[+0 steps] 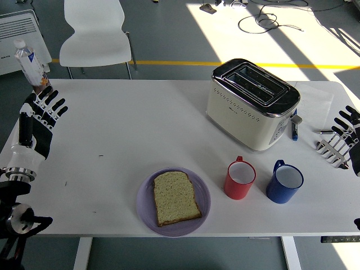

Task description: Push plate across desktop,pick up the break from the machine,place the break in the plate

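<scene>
A slice of bread (176, 197) lies flat on the purple plate (145, 202) near the table's front edge, left of centre. The cream toaster (252, 103) stands at the back right with its slots empty as far as I can see. My left hand (38, 118) is raised at the table's far left edge, fingers spread, holding nothing, far from the plate. My right hand (347, 135) is raised at the right edge with fingers spread, also holding nothing.
A red mug (240, 179) and a blue mug (284, 183) stand right of the plate, in front of the toaster. A water bottle (31, 65) stands at the back left corner, just behind my left hand. A marker (294, 127) lies beside the toaster. A white chair (95, 34) stands behind the table.
</scene>
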### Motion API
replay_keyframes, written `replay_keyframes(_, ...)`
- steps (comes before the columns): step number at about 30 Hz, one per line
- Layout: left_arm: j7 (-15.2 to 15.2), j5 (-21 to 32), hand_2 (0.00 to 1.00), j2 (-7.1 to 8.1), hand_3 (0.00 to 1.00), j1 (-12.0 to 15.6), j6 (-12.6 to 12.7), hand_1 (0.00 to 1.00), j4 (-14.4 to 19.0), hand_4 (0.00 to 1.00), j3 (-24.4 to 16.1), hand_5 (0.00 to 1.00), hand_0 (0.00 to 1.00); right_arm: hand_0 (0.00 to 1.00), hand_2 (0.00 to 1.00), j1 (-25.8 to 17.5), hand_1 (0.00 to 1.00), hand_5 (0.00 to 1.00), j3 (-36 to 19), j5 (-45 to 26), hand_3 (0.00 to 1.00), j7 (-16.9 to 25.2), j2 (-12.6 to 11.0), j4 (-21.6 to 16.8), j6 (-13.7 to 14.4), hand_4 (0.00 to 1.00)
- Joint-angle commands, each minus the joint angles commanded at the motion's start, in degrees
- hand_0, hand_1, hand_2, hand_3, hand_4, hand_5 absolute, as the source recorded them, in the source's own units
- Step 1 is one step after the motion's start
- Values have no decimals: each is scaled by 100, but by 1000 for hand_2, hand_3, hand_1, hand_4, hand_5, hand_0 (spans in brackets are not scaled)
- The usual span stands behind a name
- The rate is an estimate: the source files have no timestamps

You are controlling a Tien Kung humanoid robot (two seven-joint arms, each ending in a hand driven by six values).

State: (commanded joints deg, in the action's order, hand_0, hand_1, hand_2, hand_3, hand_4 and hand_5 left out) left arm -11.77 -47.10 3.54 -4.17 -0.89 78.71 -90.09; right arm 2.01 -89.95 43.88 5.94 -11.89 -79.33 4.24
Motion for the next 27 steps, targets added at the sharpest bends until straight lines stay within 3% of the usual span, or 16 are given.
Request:
replay_keyframes(3,-26,714,911,-35,870,39,16,853,-55,544,-2,998,815,798,788,-1,773,542,-41,-577,779,-23,6,-2,-36,529)
replay_keyframes(5,-21,916,911,-33,870,66,8,853,-90,544,28,998,815,798,788,-9,773,542,-92,-939,779,-13,22,-9,-98,529)
replay_keyframes(9,-14,874,909,-48,869,97,2,849,-127,544,39,998,815,786,777,-11,760,542,-106,-1448,774,-18,25,-5,-183,528)
replay_keyframes(18,136,669,901,-83,865,148,-171,839,-179,544,18,998,813,787,776,-26,758,537,-147,-1292,771,-45,84,61,-152,525)
replay_keyframes(27,125,648,896,-101,863,161,-159,836,-186,537,20,998,808,782,777,-32,759,514,-181,-1272,770,-49,79,6,-173,512)
